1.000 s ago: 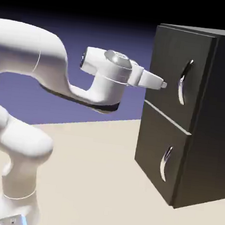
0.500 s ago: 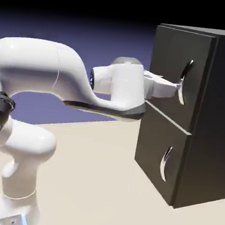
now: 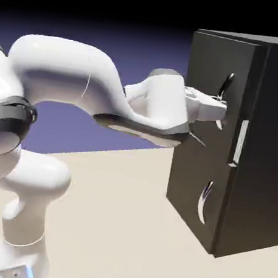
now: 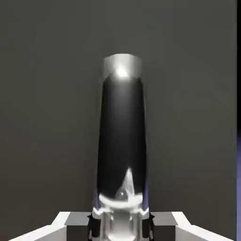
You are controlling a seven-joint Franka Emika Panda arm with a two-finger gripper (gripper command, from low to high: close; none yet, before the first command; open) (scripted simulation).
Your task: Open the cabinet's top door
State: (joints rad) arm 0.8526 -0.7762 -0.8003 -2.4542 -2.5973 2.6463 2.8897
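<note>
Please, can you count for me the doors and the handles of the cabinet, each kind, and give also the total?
Doors: 2, the top door and the lower door
Handles: 2, the upper handle and the lower handle
Total: 4

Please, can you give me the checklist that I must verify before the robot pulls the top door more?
1. Tool at the upper handle, not the lower handle: ok.
2. Upper handle between both fingertips: ok.
3. Tool shut on the upper handle: ok.
4. Top door wide open: not ok; only a light strip shows by its edge.
5. Grip firm enough for pulling: cannot tell.
</note>
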